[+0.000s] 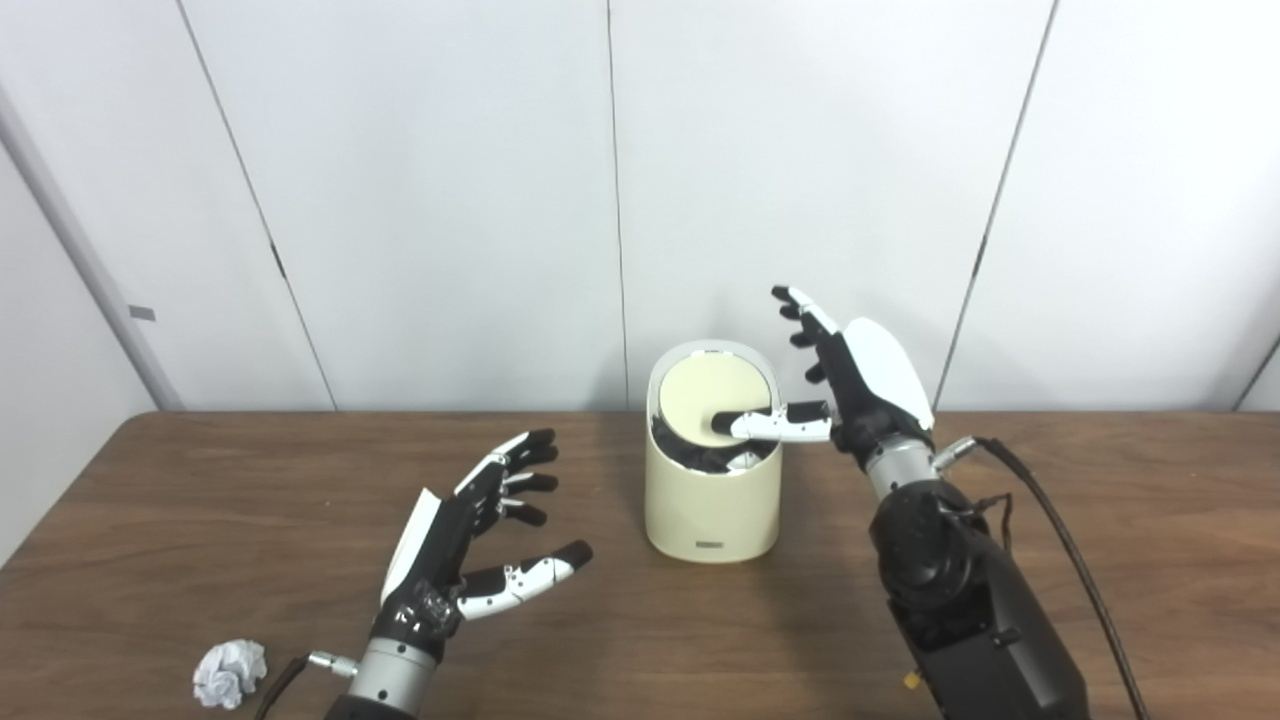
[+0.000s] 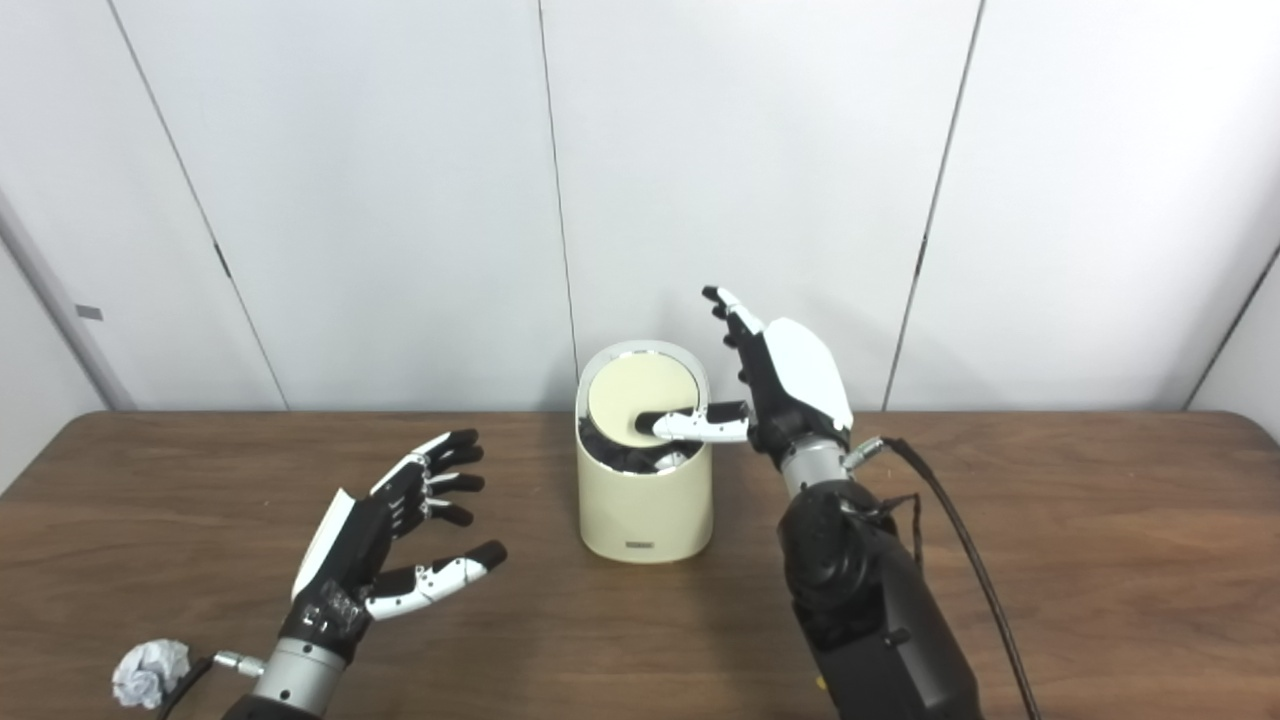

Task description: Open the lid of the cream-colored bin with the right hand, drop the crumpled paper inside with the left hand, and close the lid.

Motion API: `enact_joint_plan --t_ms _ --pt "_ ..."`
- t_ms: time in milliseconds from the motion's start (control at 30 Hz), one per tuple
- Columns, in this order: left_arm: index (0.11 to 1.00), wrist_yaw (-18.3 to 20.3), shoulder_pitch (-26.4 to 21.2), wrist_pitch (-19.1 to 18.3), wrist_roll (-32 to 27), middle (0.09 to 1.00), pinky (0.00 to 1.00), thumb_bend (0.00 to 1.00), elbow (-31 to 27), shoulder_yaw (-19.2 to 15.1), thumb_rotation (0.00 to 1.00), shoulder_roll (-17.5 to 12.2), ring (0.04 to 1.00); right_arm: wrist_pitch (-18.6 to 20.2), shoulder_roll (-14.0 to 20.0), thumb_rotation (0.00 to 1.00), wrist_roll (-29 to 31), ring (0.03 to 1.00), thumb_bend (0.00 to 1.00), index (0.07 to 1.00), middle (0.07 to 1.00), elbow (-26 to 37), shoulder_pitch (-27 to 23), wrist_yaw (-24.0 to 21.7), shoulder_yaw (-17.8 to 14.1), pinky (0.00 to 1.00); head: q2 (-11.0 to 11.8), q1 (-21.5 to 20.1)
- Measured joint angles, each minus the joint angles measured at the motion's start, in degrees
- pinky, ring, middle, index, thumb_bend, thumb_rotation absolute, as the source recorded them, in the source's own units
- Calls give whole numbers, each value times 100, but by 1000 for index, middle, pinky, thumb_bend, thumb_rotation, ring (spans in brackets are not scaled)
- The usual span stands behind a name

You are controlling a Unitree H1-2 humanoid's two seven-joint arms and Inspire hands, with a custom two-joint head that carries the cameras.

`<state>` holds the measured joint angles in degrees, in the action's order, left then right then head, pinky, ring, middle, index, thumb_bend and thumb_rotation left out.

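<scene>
The cream-colored bin (image 1: 712,505) stands on the brown table (image 1: 1150,520) near its back edge. Its round lid (image 1: 706,392) is tilted up toward the back, showing a dark liner and something white in the front gap. My right hand (image 1: 850,375) hovers just right of the bin, fingers spread upward, its thumb reaching over the rim onto the lid. My left hand (image 1: 480,540) is open, palm facing right, left of the bin and apart from it. A crumpled white paper ball (image 1: 230,673) lies on the table at the front left, beside my left wrist.
White wall panels (image 1: 450,200) rise directly behind the table. A black cable (image 1: 1070,550) runs from my right wrist across the table toward the front right.
</scene>
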<state>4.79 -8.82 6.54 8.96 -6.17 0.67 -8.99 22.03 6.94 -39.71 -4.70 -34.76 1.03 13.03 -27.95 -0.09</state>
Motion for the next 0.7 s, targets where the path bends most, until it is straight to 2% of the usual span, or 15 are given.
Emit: enact_joint_plan --t_ms 367,700 --pt "875 0 9 -6 -1 847 643 716 0 0 218 23 767 26 3 362 -14 853 826 925 904 -45 -24 -31 118 695 -35 9" --pt "872 1 15 -7 -6 847 642 712 -3 -1 205 21 765 18 56 357 -6 846 800 925 907 -419 -260 -27 164 709 -53 26"
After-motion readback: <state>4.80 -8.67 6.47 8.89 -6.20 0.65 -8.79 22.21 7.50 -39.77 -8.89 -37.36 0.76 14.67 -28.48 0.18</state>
